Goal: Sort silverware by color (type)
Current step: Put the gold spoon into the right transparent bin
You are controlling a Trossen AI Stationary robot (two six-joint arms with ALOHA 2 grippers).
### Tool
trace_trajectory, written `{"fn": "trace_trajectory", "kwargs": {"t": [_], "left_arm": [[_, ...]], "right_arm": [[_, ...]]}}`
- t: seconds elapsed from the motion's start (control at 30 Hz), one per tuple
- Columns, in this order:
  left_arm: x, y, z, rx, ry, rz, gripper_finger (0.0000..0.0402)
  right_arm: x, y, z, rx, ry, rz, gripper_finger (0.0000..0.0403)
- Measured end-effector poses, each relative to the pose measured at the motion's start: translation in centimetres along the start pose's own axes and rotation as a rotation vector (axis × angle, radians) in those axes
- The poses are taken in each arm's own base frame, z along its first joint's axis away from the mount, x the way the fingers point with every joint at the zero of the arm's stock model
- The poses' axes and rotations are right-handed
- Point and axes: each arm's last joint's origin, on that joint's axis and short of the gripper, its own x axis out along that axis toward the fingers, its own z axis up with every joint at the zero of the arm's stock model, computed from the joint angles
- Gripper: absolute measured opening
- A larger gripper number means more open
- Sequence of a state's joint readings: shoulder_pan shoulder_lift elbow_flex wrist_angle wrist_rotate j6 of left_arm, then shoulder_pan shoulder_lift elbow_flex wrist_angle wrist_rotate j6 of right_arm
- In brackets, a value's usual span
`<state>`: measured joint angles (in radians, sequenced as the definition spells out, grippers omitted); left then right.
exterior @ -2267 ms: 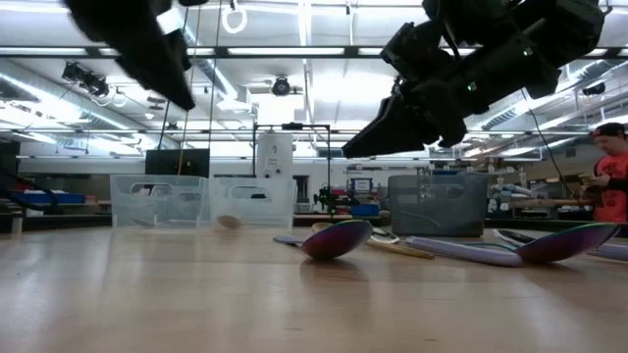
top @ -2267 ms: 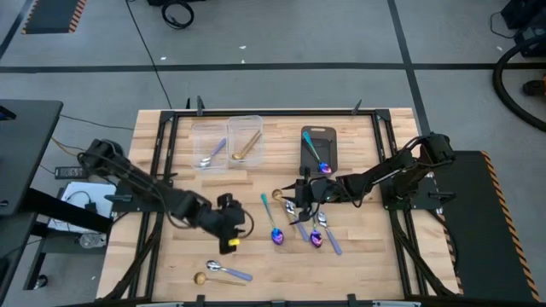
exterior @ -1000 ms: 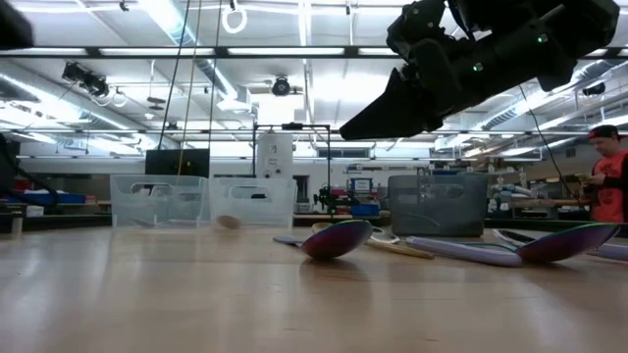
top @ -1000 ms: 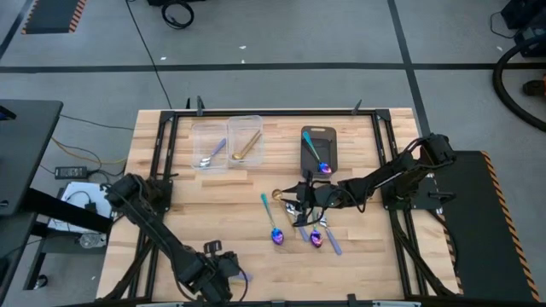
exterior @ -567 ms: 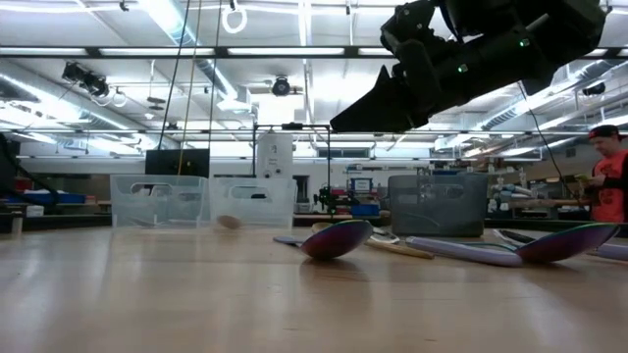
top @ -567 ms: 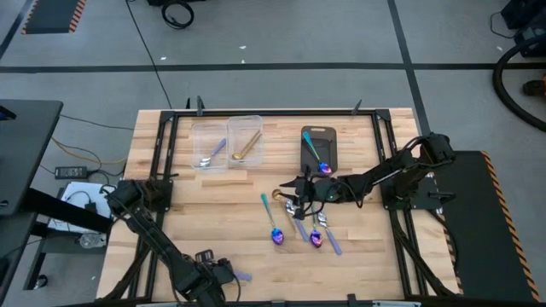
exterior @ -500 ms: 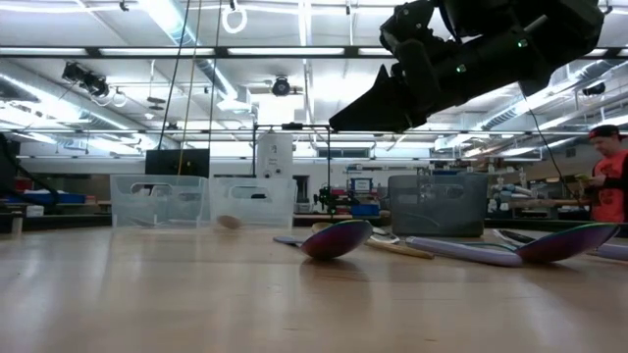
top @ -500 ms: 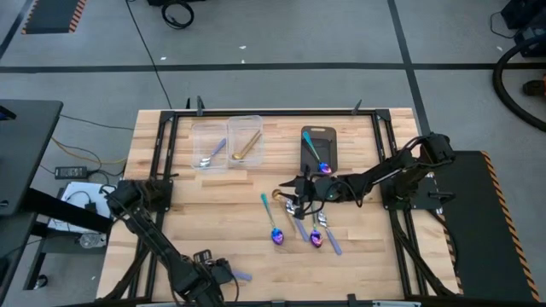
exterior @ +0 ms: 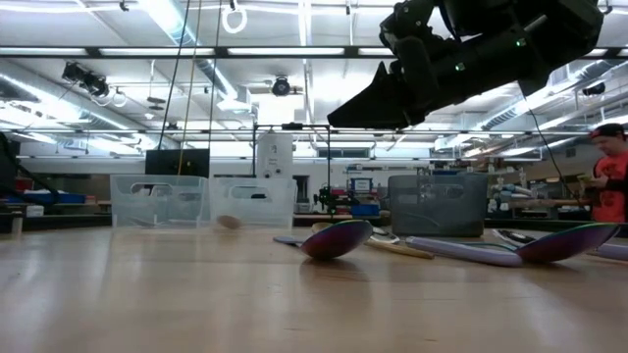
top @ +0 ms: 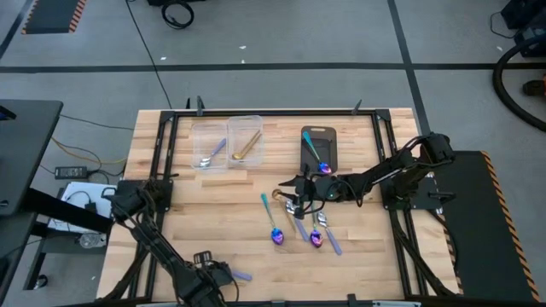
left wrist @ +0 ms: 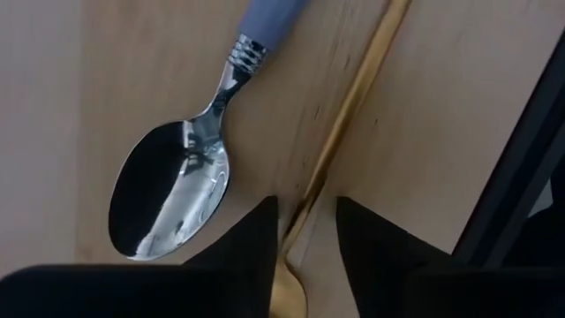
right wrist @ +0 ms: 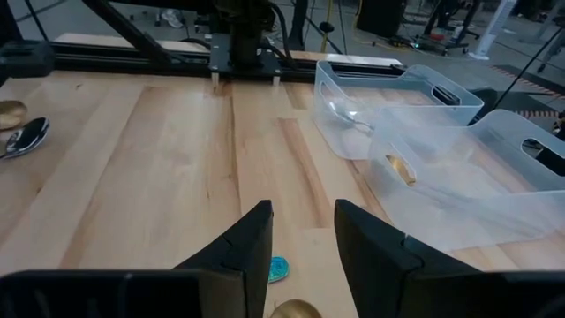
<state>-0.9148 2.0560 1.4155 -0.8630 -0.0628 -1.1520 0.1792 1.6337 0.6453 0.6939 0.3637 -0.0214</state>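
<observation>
Behind your table the workshop stretches away under strip lights, with a person point(exterior: 610, 176) at a bench far off to one side. Your wooden tabletop point(top: 196, 213) carries 2 clear bins point(top: 227, 142) at the back, each already holding a spoon, and the dark grey bin point(top: 319, 148) beside them with a teal-handled one, so you can judge the sorting as begun, with most pieces still loose. From above, a cluster of spoons point(top: 299, 222) lies mid-table, near the right arm. Your right gripper point(top: 294, 188) hangs over that cluster's back edge with its jaws parted and nothing between them, but it points nearly level and must tip down before it can take a piece. Your left gripper point(top: 205, 271) sits low at the table's front edge, jaws parted around the gold spoon point(left wrist: 340, 132), whose handle runs between the fingers point(left wrist: 243, 243); whether they press it yet you cannot tell. Just beside it lies the lavender-handled silver spoon point(left wrist: 172, 199), close enough to be nudged. Room is tight here: the dark frame rail point(left wrist: 521, 168) runs just alongside, so lift straight up before swinging toward the bins, across the bare boards between.
</observation>
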Motion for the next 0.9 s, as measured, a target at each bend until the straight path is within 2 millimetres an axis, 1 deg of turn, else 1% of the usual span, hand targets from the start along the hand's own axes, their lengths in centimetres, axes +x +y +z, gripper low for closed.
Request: {"fn": "trace_trajectory", "kwargs": {"t": [0.4, 0.67, 0.8, 0.9], "left_arm": [[0.1, 0.2, -0.1, 0.106, 0.010, 0.025, 0.0015], [-0.2, 0.4, -0.1, 0.154, 0.008, 0.021, 0.0009], [-0.8, 0.8, -0.1, 0.168, -0.010, 0.040, 0.0008], [-1.7, 0.9, 0.0, 0.167, -0.032, 0.033, 0.0008]], "right_arm": [[-0.1, 0.4, -0.2, 0.019, 0.020, 0.034, 0.0134], [-0.3, 0.9, -0.3, 0.010, 0.030, 0.047, 0.0134], [-0.4, 1.1, -0.4, 0.022, 0.038, 0.053, 0.0134], [-0.5, 1.3, -0.4, 0.018, 0.039, 0.043, 0.0134]]}}
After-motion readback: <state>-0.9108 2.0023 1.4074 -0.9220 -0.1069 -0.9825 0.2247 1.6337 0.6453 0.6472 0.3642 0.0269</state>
